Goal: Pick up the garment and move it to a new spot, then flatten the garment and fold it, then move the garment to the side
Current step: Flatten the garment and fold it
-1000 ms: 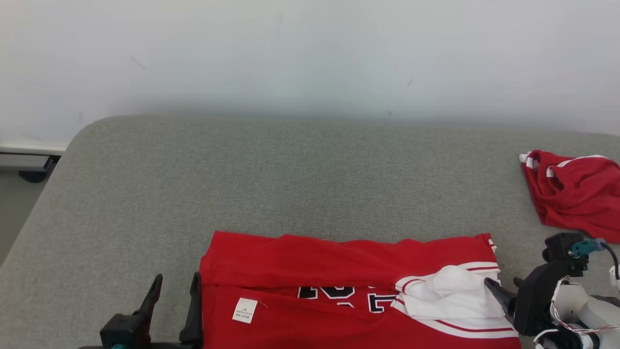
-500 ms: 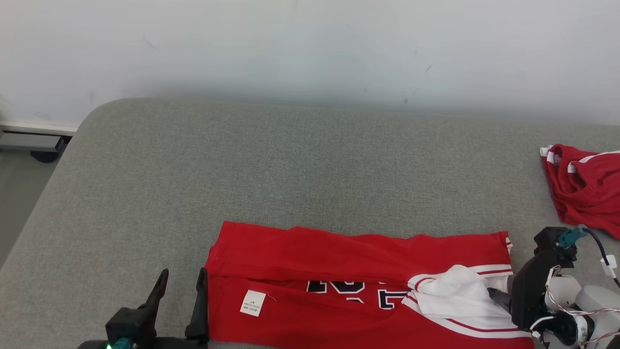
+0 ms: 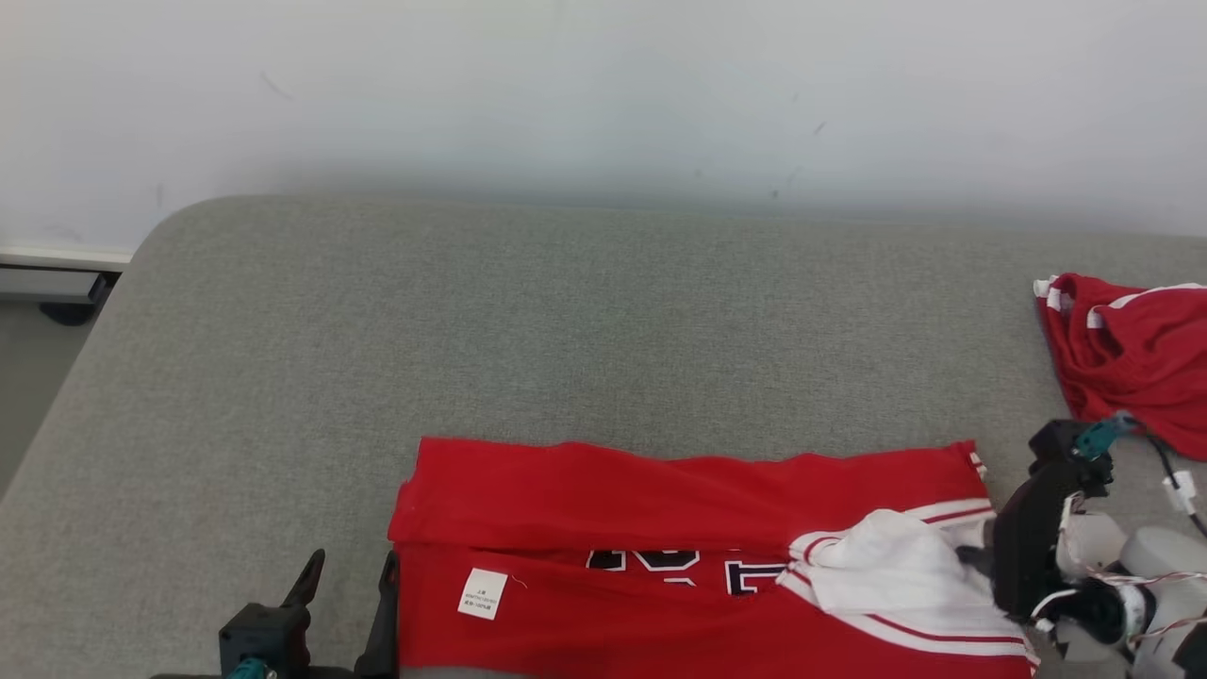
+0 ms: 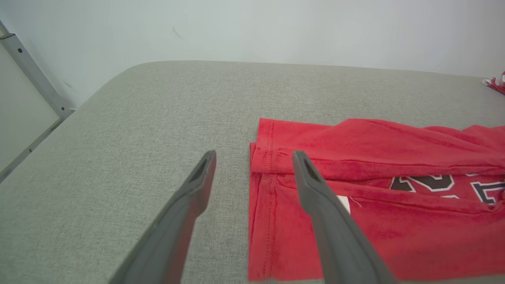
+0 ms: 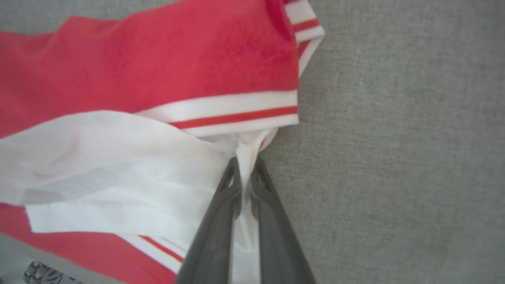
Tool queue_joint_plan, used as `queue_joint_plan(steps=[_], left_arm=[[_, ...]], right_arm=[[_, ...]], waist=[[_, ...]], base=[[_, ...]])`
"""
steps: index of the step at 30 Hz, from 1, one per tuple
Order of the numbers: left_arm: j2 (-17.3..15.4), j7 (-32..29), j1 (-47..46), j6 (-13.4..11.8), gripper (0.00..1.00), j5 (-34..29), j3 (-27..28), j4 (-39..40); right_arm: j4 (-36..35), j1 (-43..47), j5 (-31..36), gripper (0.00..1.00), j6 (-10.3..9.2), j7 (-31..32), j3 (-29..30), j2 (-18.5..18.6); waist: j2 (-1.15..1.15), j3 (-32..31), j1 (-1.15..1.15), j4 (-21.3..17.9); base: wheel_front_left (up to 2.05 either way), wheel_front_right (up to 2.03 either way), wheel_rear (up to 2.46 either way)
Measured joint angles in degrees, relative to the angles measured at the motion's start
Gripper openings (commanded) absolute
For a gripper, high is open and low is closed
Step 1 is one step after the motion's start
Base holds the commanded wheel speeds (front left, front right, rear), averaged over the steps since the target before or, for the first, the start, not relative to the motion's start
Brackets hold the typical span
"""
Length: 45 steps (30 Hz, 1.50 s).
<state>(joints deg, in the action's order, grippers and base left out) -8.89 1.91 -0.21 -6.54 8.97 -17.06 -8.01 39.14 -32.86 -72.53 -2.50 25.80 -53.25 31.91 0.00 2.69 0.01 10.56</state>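
The garment (image 3: 660, 495) is a red jersey with white trim, dark numbers and a white lining, lying partly folded on the grey padded surface (image 3: 566, 311) near its front edge. My right gripper (image 5: 245, 163) is shut on a pinch of the white fabric (image 5: 118, 157) at the garment's (image 5: 158, 59) right end, just below the striped trim. From the head, the right gripper (image 3: 971, 558) meets that white fold. My left gripper (image 3: 351, 566) stands open beside the garment's left hem. In the left wrist view the left gripper (image 4: 254, 157) straddles the hem of the garment (image 4: 375, 157), holding nothing.
A second red garment (image 3: 1132, 349) lies bunched at the right edge of the surface, just beyond my right arm; its tip (image 4: 498, 82) shows in the left wrist view. A white wall (image 3: 603, 94) rises behind. The surface's rounded left corner (image 3: 141, 255) drops to the floor.
My right gripper has closed on the white fabric at the garment's right end. The head camera has shifted slightly. The left gripper stays open by the hem.
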Motion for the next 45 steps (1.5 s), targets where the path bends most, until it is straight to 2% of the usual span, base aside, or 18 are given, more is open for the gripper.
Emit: queue_joint_plan(steps=[3, 9, 13, 14, 19, 24, 31, 45], left_arm=[[-0.18, -0.81, 0.04, -0.01, 1.0, -0.05, 0.09, 0.4], [-0.14, -1.96, 0.27, -0.03, 1.0, -0.2, 0.13, 1.49], [-0.14, -2.91, 1.42, -0.07, 1.0, -0.26, 0.25, 1.8], [-0.13, -2.93, 1.42, -0.07, 1.0, -0.31, 0.3, 1.87], [-0.19, -3.94, 1.98, -0.08, 1.0, -0.3, 0.88, 2.26], [-0.24, -4.7, 2.38, -0.09, 1.0, -0.31, 0.91, 2.43], [-0.11, -5.44, 2.37, -0.1, 1.0, -0.31, 0.1, 2.88], [1.41, -7.0, 1.99, -0.45, 1.0, -0.31, -1.05, 3.23]], right_arm=[[0.75, -0.83, -0.01, 0.0, 0.52, 0.4, 0.6, 1.45], [1.8, -1.89, 0.03, 0.0, 0.79, 0.44, 1.47, 6.6], [1.19, -1.8, 0.13, 0.0, 1.15, 0.48, 1.62, 7.42], [0.97, -1.79, -0.22, 0.0, 1.6, 0.59, 1.93, 7.43], [-5.03, -0.56, -10.46, 0.0, 6.6, 3.96, 6.53, 5.83], [-10.1, 0.52, -16.53, 0.0, 7.55, 8.23, 8.32, 5.24], [-16.88, 0.94, -21.46, 0.0, 7.44, 12.1, 9.38, 4.23], [-21.64, -0.26, -24.2, 0.0, 1.31, 14.32, 9.56, -0.59]], waist=[[0.0, -0.29, 0.0, -0.6], [0.0, -0.92, 0.0, -1.74], [0.0, -1.28, 0.0, -2.45], [0.0, -1.38, 0.0, -2.56], [0.0, -2.0, 0.0, -3.24], [0.0, -2.56, -0.01, -3.58], [0.0, -3.07, 0.0, -2.74], [0.0, -1.55, 0.0, 1.84]], base=[[0.0, 0.0, 0.0], [0.0, 0.0, 0.0], [0.0, 0.0, 0.0], [0.0, 0.0, 0.0], [0.0, 0.0, 0.0], [0.0, 0.0, 0.0], [0.0, 0.0, 0.0], [0.0, 0.0, 0.0]])
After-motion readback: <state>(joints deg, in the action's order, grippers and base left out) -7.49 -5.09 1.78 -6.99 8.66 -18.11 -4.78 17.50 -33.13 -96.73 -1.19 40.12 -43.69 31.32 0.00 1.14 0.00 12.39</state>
